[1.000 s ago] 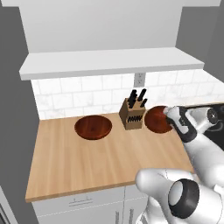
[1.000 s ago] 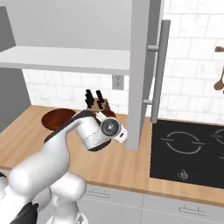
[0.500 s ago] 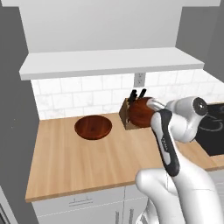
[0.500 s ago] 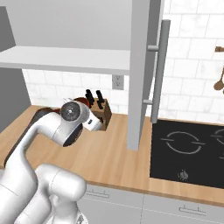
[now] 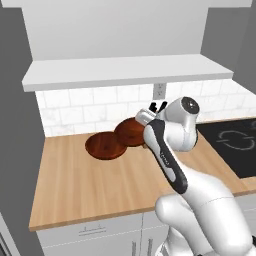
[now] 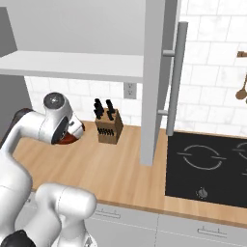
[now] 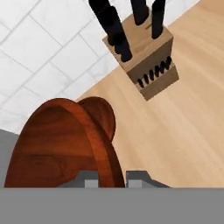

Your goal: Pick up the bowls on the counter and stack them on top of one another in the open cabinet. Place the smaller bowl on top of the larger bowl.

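Work is only partly begun: the claw (image 7: 111,178) is clamped on the rim of the smaller round dark red-brown wooden bowl (image 5: 133,132) and holds it up off the light-tan wooden surface (image 5: 100,185), while the wider dark red-brown wooden bowl (image 5: 105,146) lies flat at its 8 o'clock in the left base view. Nothing sits yet on the long white bottom board of the open cabinet (image 5: 125,72), so both bowls are left to put there and stack. The held bowl hangs tilted, with its hollow side turned partly sideways instead of straight up, near the wooden knife block (image 6: 108,128).
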